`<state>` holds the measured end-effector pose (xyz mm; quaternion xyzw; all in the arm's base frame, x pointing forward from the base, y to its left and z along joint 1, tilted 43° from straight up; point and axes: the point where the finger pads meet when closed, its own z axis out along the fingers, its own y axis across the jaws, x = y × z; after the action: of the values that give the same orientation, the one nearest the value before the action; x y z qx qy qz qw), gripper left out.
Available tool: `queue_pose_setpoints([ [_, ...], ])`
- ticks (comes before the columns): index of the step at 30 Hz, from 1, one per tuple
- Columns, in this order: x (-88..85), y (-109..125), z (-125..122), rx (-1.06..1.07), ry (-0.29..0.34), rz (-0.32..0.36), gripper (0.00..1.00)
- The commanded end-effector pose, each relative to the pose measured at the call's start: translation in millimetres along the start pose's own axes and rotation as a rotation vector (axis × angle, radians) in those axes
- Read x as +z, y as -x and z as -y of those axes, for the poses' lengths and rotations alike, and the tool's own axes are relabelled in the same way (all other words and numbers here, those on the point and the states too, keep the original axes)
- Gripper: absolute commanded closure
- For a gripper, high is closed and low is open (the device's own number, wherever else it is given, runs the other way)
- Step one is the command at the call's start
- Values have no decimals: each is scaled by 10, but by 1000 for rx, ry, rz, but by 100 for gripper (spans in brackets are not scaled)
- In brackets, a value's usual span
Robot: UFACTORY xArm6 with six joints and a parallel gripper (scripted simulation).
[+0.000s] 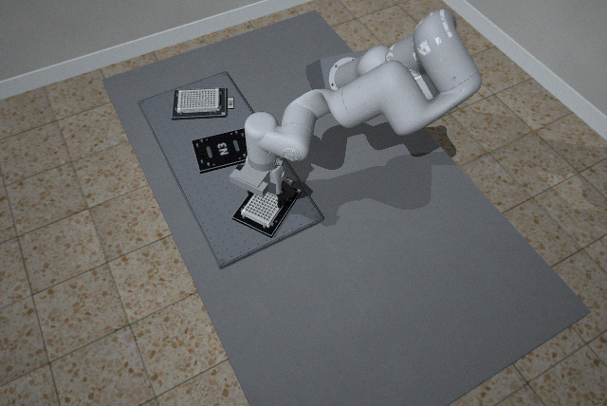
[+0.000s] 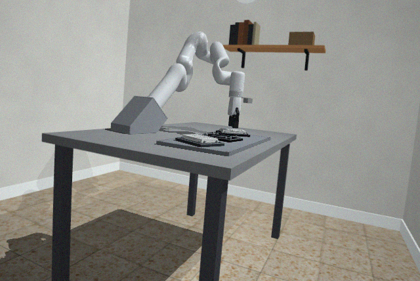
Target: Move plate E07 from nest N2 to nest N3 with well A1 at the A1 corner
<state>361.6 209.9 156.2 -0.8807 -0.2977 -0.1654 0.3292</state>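
A white well plate (image 1: 261, 210) (image 2: 232, 131) sits on a black nest (image 1: 242, 218) at the near end of the grey deck (image 1: 215, 230) (image 2: 244, 144). It lies at an angle to the deck's edges. My gripper (image 1: 270, 193) (image 2: 233, 121) is open and hangs just above this plate's arm-side end, with nothing between the fingers. The empty black nest N3 (image 1: 212, 152) (image 2: 228, 137) lies in the middle of the deck. A second white well plate (image 1: 196, 100) (image 2: 198, 138) sits on a nest at the deck's other end. The plates' labels are too small to read.
A small white sign (image 1: 229, 102) stands beside the second plate's nest. The arm's elbow (image 1: 431, 78) reaches over the table's right side. The robot's grey base block (image 2: 138, 115) stands at the back of the table (image 2: 135, 149).
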Motion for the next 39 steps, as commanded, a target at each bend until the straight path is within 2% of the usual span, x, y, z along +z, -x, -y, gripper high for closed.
queue_pose_setpoints([
  [1,5,-12,-2,-1,1,-2,0],
  [39,192,-12,-2,-1,1,-2,0],
])
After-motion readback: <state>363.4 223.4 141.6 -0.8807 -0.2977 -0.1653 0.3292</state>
